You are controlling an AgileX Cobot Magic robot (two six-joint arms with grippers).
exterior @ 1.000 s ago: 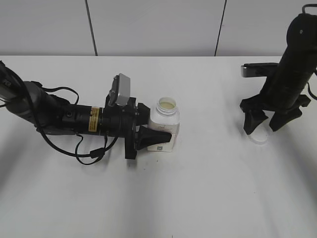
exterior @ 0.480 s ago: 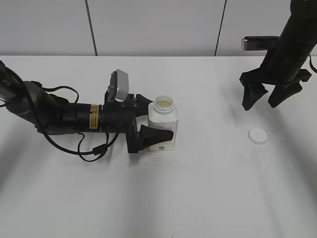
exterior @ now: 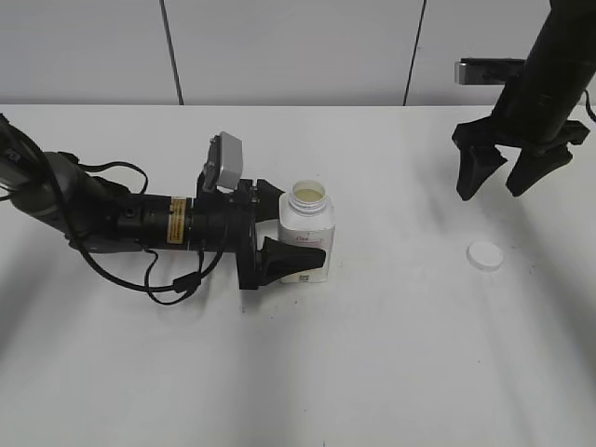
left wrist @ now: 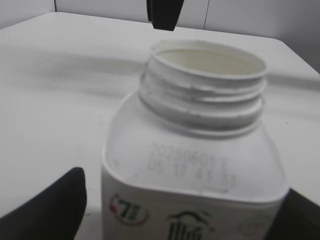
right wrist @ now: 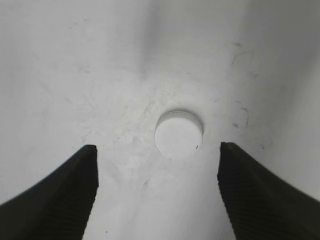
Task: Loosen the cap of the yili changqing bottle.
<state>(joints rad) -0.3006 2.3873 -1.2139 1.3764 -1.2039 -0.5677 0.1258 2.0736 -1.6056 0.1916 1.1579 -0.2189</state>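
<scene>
The yili changqing bottle [exterior: 308,235] stands upright on the white table, its wide neck open and uncapped; it fills the left wrist view [left wrist: 195,165]. My left gripper [exterior: 296,225] lies low on the table with its jaws on either side of the bottle [left wrist: 182,200]; a gap shows between the left finger and the bottle wall. The white cap [exterior: 484,254] lies flat on the table at the right, also seen in the right wrist view [right wrist: 179,133]. My right gripper [exterior: 507,182] hangs open and empty above the cap [right wrist: 157,190].
The left arm's black body and cables [exterior: 140,223] lie across the table's left side. A grey panelled wall [exterior: 289,47] stands behind the table's far edge.
My right gripper has let go of the cap, left it on the table and risen. My left gripper has opened wider beside the bottle.
</scene>
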